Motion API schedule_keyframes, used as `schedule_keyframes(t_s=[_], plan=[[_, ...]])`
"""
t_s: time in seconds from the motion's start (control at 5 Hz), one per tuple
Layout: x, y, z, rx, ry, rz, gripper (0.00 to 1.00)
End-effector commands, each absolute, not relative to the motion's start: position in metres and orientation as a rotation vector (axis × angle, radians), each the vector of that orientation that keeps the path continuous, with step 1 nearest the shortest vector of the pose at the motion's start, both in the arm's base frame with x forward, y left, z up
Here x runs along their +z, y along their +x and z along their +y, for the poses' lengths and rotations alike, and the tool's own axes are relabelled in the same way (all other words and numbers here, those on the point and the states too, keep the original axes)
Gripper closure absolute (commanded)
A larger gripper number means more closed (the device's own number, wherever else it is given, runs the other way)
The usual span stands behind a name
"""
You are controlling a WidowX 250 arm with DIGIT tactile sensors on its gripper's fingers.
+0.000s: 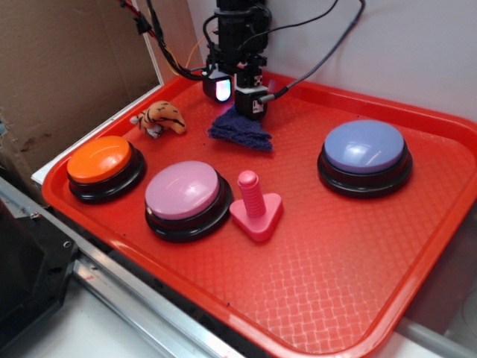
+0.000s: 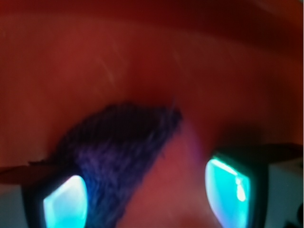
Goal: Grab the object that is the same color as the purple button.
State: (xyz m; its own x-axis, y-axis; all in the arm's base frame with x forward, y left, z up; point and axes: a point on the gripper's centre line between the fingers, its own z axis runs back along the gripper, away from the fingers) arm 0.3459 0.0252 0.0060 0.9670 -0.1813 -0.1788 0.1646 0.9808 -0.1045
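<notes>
A small dark navy-purple fuzzy rag (image 1: 241, 130) lies on the red tray (image 1: 335, 261) at the back middle. My gripper (image 1: 237, 101) hangs just above its far edge, jaws open. In the wrist view the rag (image 2: 118, 152) lies between the glowing pads, close against the left pad (image 2: 66, 202), with bare tray between it and the right pad (image 2: 228, 192); my gripper (image 2: 147, 197) is open around it. The purple button (image 1: 364, 155), a lavender-blue dome on a black base, sits at the right of the tray.
A pink dome button (image 1: 184, 195) and an orange dome button (image 1: 102, 165) stand at the tray's left front. A pink peg on a triangular base (image 1: 255, 205) stands beside the pink button. A small plush tiger (image 1: 160, 118) lies at the back left. Cables hang at both sides of the arm.
</notes>
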Motion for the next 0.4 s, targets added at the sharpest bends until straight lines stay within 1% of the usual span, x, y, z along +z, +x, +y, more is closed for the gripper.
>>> schedule_keyframes(t_s=[0.0, 0.2], plan=[[0.0059, 0.3586, 0.0203, -0.178, -0.172, 0.151, 1.0], [0.0038, 0.3575, 0.0237, -0.163, -0.16, 0.158, 1.0]])
